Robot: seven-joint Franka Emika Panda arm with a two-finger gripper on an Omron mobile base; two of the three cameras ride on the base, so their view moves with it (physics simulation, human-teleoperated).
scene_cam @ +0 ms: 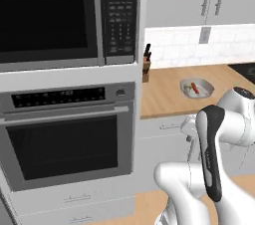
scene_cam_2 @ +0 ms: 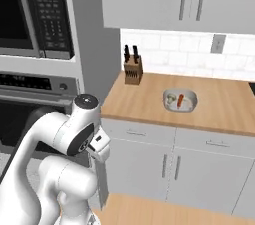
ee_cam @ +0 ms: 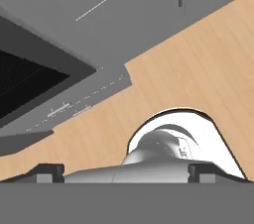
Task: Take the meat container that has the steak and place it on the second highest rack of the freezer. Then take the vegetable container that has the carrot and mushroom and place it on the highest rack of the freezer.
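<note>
Vegetable container (scene_cam_2: 180, 100) sits on the tabletop (scene_cam_2: 224, 107), well back from the front edge, nearer the backsplash than the drawers, right of the knife block (scene_cam_2: 133, 69) and well apart from it. In the left base view it is the pale tray (scene_cam: 196, 88) toward the right end of the wood surface.

Look: shallow, light grey, rounded corners, low rim. Carrot (scene_cam_2: 181, 99) is a slim orange stick lying across the middle; mushroom (scene_cam_2: 171, 99) is a small beige lump just left of it. Whether the two touch is too small to tell.

Handling, as judgement: thin rigid tray, probably light, smooth walls so likely slippery. Contents are loose and will roll if tilted, so keep it level. Best hold looks like pinching one rim wall, a long side, with one finger inside clear of the carrot.

Tool (ee_cam: 126, 171): two dark tips at the bottom of the hand view, set wide apart with nothing between them, so it's open and empty. It points down at the wood floor (ee_cam: 198, 64), near the oven (scene_cam: 67, 137), far from the tray.
</note>
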